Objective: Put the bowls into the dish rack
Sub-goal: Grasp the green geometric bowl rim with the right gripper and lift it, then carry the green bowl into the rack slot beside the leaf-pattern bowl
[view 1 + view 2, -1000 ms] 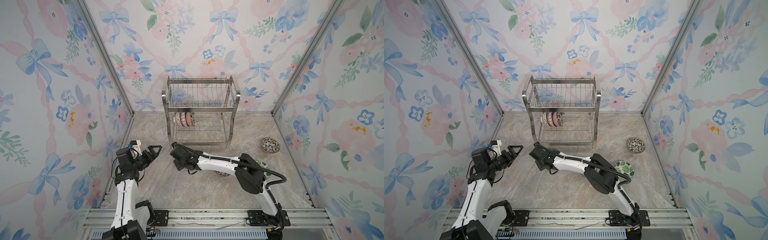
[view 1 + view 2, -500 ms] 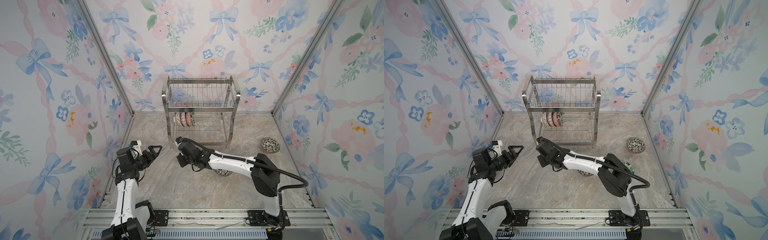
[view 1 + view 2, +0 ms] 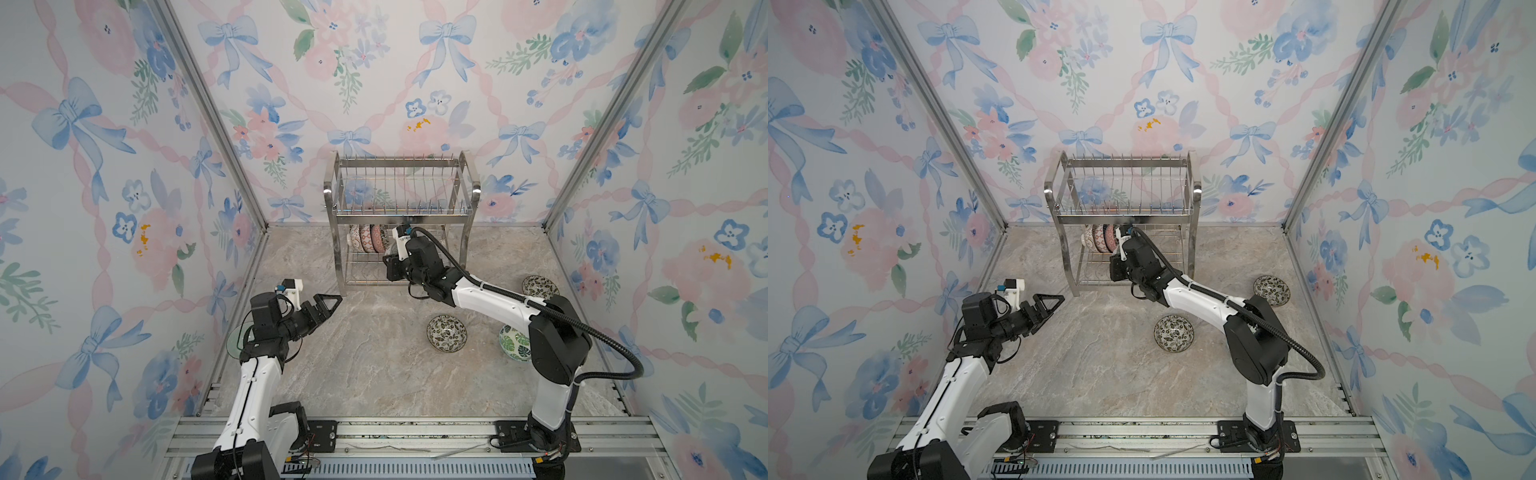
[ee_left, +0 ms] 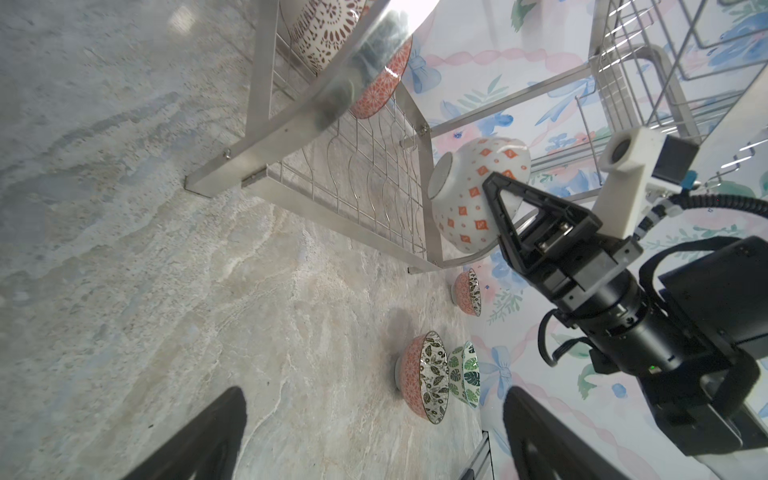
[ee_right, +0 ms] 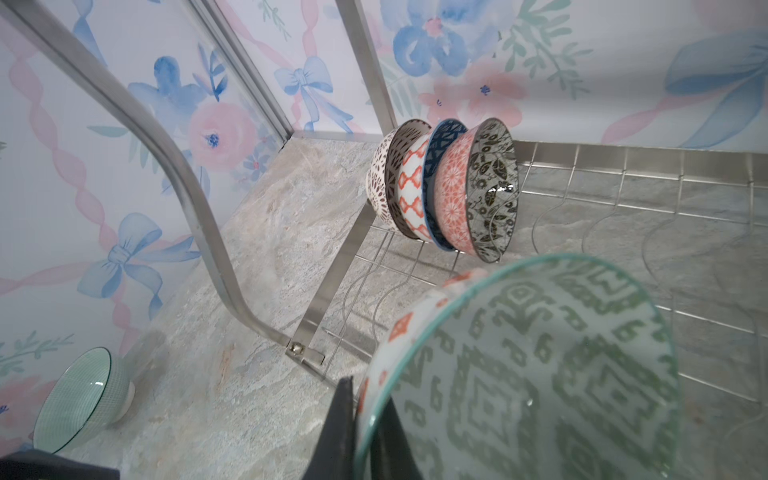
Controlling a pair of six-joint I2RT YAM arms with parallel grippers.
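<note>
bowl | rim pinched in right hand | at dish rack

The gripped bowl is white with orange diamonds outside, green geometric inside, teal-rimmed. In the silver rack stand a brown-dotted white bowl, an orange-lattice bowl with navy inside, and a coral floral bowl with black leaves inside. The desk is grey-beige marble; a mint-green checked bowl sits at the rack's eight o'clock.
</note>
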